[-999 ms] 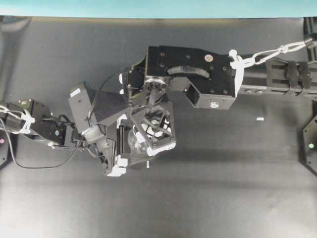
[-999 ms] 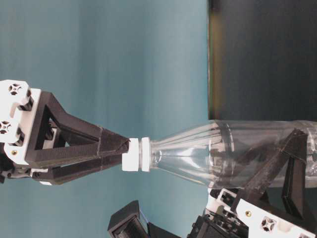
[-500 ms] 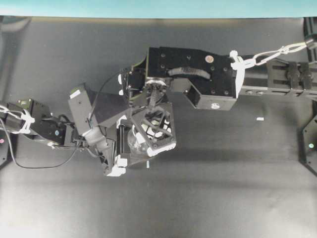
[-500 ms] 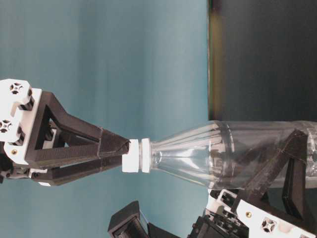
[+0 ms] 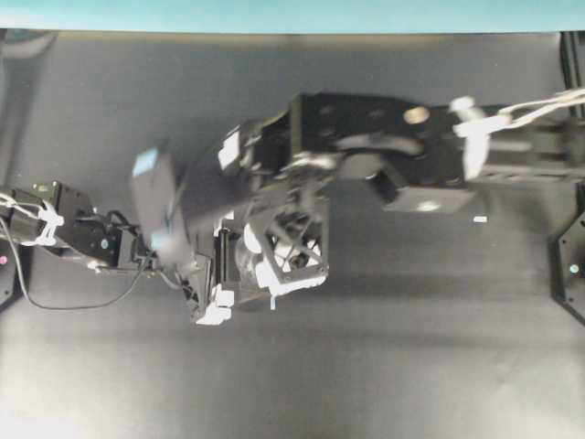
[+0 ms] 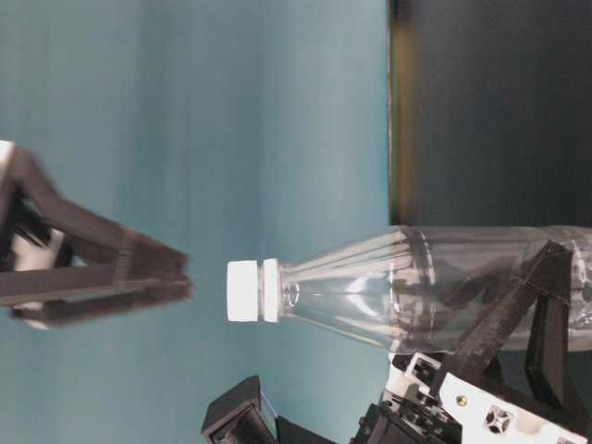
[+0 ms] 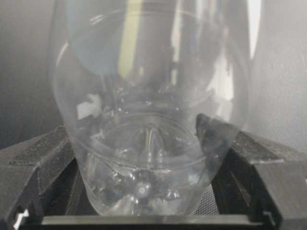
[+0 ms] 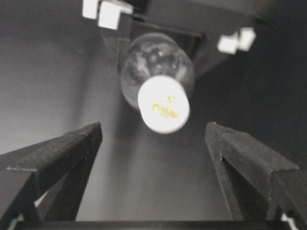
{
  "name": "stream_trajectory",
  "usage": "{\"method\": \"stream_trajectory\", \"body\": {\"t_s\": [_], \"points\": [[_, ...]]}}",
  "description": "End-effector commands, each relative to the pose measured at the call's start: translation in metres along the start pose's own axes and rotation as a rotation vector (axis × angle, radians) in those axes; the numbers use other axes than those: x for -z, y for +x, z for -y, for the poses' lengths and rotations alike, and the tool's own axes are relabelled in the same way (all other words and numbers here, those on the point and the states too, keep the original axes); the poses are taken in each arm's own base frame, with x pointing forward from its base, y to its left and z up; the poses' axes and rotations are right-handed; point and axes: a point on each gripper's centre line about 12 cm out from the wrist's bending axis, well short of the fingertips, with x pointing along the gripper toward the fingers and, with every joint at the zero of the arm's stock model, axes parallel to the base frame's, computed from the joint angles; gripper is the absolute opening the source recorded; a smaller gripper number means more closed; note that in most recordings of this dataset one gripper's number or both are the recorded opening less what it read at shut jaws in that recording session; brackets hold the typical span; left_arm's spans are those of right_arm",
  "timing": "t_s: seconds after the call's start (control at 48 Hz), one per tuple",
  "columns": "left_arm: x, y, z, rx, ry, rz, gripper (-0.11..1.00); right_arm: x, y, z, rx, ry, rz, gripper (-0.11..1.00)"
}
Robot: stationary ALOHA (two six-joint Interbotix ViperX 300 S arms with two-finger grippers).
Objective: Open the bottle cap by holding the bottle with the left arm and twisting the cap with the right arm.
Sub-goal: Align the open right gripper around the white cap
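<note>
Clear gap separates bottle cap [image 6: 246,290] from right gripper [image 6: 180,275] at frame left; left gripper [image 6: 518,370] blocks lower right.

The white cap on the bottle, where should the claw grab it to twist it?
Grab the white cap by its round side wall, one finger on each side, coming straight down from above. The bottle stands upright, held low by the left claw, so its cap points at the open right claw.
</note>
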Motion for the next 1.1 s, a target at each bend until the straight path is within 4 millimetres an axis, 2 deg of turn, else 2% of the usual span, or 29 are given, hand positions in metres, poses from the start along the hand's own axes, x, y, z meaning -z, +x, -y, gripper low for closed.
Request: {"method": "stream_trajectory", "body": {"t_s": [0.0,0.167,0.25,0.52,0.729,1.082], "points": [[-0.003,0.001,0.0,0.002,-0.001,0.011,0.82,-0.003,-0.039,-0.007,0.006,0.165,0.068,0.84],[-0.004,0.002,0.002,0.008,-0.004,0.015,0.82,-0.008,-0.047,0.001,0.004,0.647,0.021,0.83],[-0.004,0.002,0.002,0.008,-0.005,0.013,0.82,-0.01,-0.044,-0.002,0.005,0.738,-0.007,0.83],[-0.003,0.001,0.003,0.009,-0.005,0.013,0.82,-0.019,-0.008,-0.005,0.029,0.909,-0.097,0.83],[-0.003,0.001,0.003,0.01,-0.004,0.01,0.82,-0.021,0.02,-0.003,0.047,0.927,-0.148,0.83],[-0.002,0.001,0.003,0.01,-0.001,0.008,0.82,-0.016,0.041,0.01,0.06,0.951,-0.169,0.82]]}}
